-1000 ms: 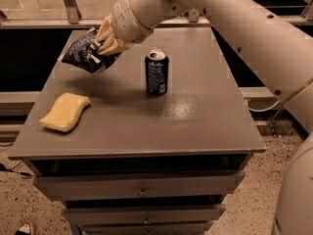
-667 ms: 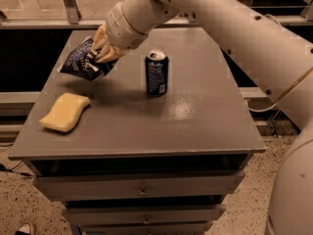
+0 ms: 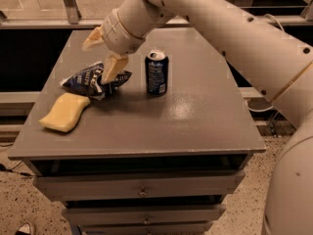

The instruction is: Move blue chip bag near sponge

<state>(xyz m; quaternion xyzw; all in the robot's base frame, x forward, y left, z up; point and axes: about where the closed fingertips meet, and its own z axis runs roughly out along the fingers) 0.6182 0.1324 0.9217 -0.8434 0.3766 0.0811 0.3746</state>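
i see the blue chip bag [image 3: 84,80] in dark blue with white lettering, just beside the pale yellow, unmarked sponge [image 3: 65,112]. the gripper [image 3: 98,60], over the bag at the table's left side, has tan fingers [image 3: 113,67] spread apart; its arm [image 3: 234,38] is cream-white with small dark dots. the soda can [image 3: 156,73] is deep blue with a silver top. the table [image 3: 195,116] is plain matte grey, the floor [image 3: 19,199] beige with dark speckles.
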